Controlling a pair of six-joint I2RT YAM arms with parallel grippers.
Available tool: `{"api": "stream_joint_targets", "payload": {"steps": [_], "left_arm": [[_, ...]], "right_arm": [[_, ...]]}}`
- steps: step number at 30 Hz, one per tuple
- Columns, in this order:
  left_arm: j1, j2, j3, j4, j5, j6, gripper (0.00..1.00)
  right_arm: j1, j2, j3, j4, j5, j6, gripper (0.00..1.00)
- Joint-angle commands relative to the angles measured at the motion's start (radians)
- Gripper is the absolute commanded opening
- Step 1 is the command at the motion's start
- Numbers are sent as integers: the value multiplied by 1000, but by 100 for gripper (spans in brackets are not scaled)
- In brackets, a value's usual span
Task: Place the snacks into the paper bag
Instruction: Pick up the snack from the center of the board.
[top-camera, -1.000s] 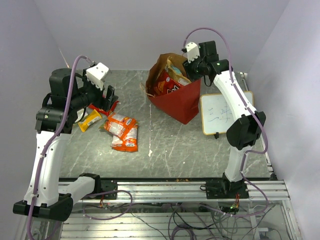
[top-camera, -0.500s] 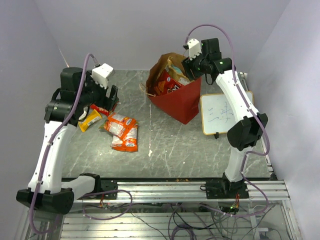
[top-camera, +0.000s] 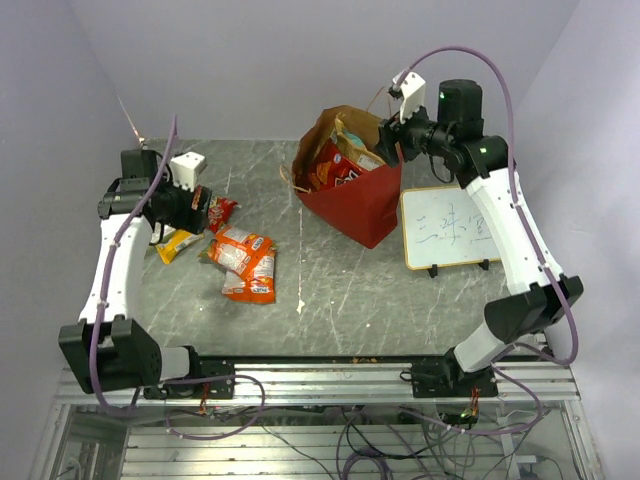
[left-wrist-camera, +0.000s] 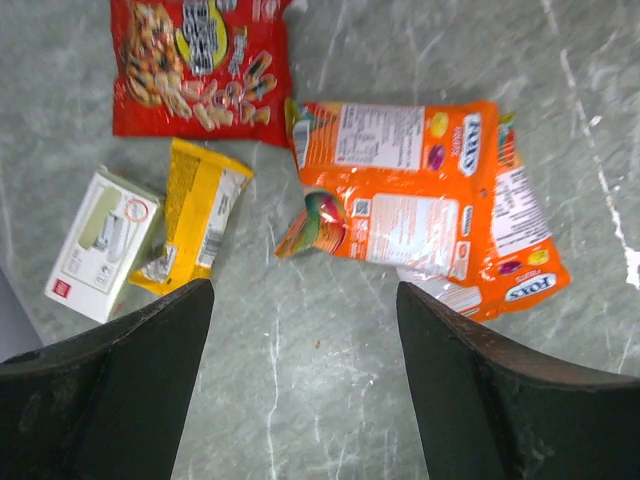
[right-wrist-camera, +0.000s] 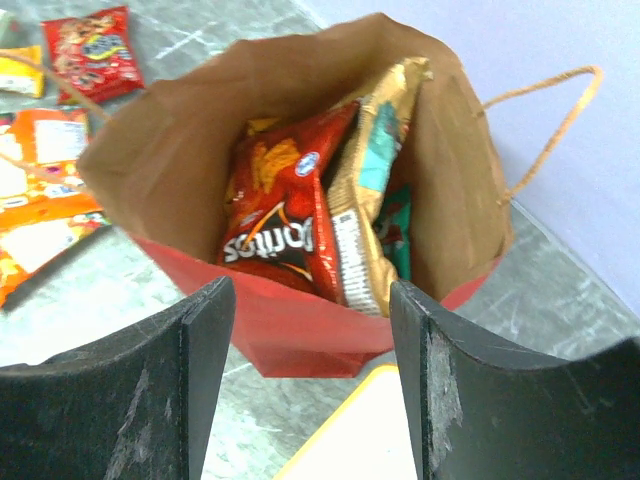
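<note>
The red paper bag (top-camera: 360, 205) stands upright at the back middle of the table, its brown inside (right-wrist-camera: 180, 150) showing. A red chip packet (right-wrist-camera: 285, 225), a gold pouch (right-wrist-camera: 365, 190) and a teal pack stand in it. My right gripper (top-camera: 392, 138) (right-wrist-camera: 312, 290) hovers open and empty just right of the bag's mouth. On the table lie overlapping orange packets (top-camera: 247, 262) (left-wrist-camera: 400, 190), a red packet (top-camera: 221, 209) (left-wrist-camera: 200, 65) and a yellow packet (top-camera: 178, 243) (left-wrist-camera: 200, 215). My left gripper (top-camera: 205, 212) (left-wrist-camera: 303, 295) hangs open above them, holding nothing.
A wood-framed whiteboard (top-camera: 450, 225) (right-wrist-camera: 365, 430) stands right of the bag, close under my right gripper. A small white box (left-wrist-camera: 100, 245) lies beside the yellow packet. The bag's twisted handle (right-wrist-camera: 550, 110) sticks out toward the back wall.
My right gripper has pulled up and back to the right from the bag's mouth, its jaws widening. The left arm has swung left and lowered over the packets.
</note>
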Motion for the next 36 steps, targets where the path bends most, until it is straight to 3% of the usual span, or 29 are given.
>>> {"api": "stream_joint_targets", "payload": {"steps": [1, 7, 18, 28, 31, 36], "left_arm": [[92, 64, -40, 5, 113, 68, 84], [158, 206, -54, -19, 197, 125, 80], [161, 503, 12, -11, 308, 124, 78], [159, 644, 39, -20, 383, 145, 78], [158, 659, 24, -18, 413, 151, 74], [152, 668, 7, -7, 439, 158, 56]], "right_arm": [[-4, -80, -72, 53, -143, -14, 63], [-3, -158, -158, 85, -205, -12, 65], [-3, -194, -204, 98, -196, -14, 67], [-3, -199, -222, 106, -190, -13, 69], [-3, -192, -222, 106, -193, -11, 69], [-2, -183, -224, 106, -201, -9, 69]]}}
